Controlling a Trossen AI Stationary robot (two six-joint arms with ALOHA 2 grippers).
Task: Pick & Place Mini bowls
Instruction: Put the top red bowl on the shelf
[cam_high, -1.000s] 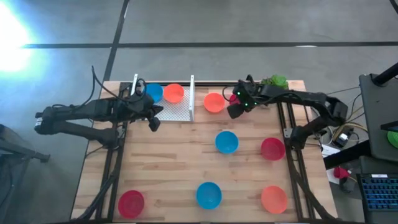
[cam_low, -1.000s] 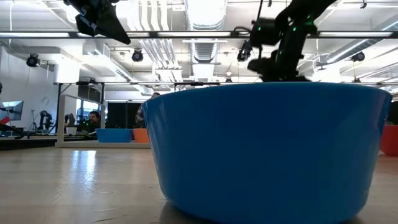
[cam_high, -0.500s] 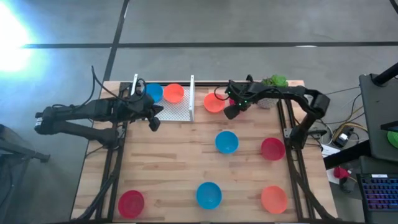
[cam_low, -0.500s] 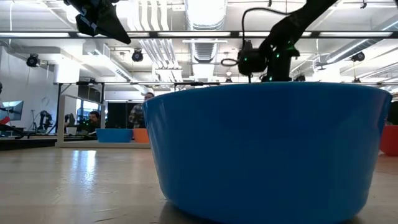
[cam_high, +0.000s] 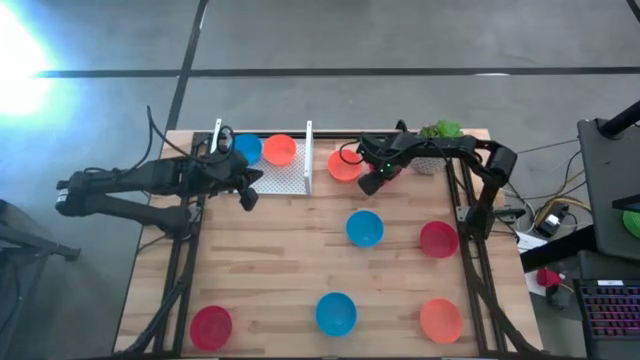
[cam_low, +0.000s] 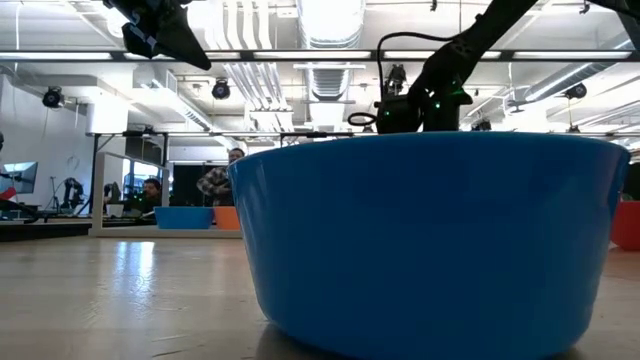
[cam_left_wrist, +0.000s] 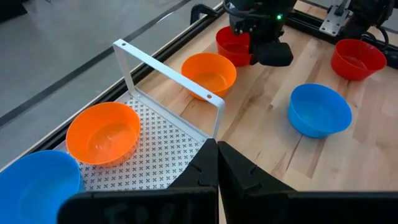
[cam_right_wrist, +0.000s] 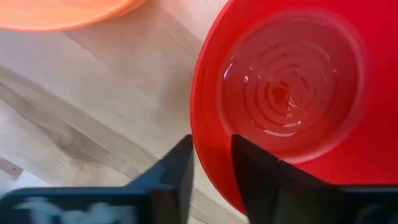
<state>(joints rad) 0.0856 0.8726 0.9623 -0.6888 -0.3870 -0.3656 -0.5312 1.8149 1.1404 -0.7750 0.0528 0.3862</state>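
The red bowl (cam_right_wrist: 292, 99) rim is now straddled by the right gripper (cam_right_wrist: 211, 165), lowered and part-closed; grasp is imminent. The left gripper (cam_left_wrist: 214, 165) is closed, empty.

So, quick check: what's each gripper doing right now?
Left gripper: fingers shut, holding nothing, hovering by the white rack.
Right gripper: fingers astride the red bowl's rim; whether they grip it cannot be told.
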